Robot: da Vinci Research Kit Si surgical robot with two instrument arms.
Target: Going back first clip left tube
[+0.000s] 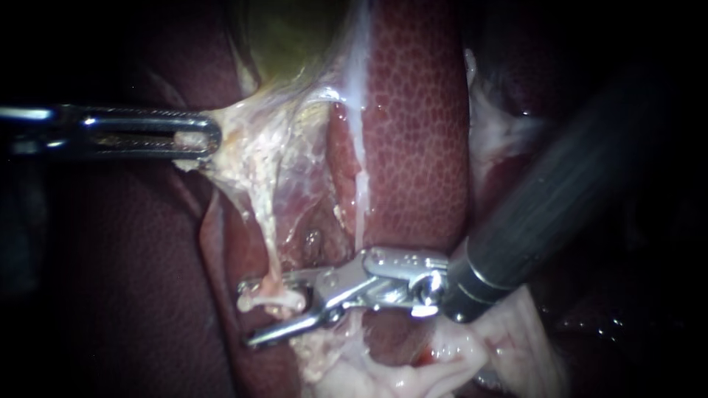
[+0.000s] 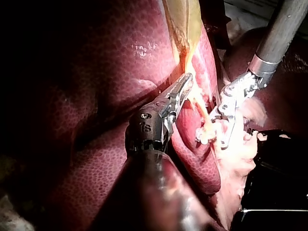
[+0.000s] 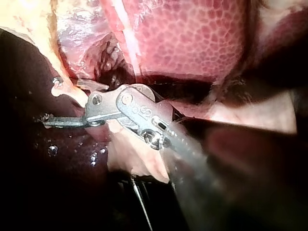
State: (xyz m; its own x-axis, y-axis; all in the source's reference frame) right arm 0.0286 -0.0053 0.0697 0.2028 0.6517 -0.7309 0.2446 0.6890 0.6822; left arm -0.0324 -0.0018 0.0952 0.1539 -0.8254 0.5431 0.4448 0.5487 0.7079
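Gaping right instrument (image 1: 245,315): jaws wide apart, astride the left tube (image 1: 269,247) without clamping it, well below the gallbladder (image 1: 295,37).
Left tube: thin pale strand, taut, with its long axis running straight away from the gallbladder.
Left instrument (image 1: 214,138): jaws closed on pale tissue (image 1: 247,155) just under the gallbladder.

Small characters on the metal instrument parts; no other readable text, labels, brands or signs in view.
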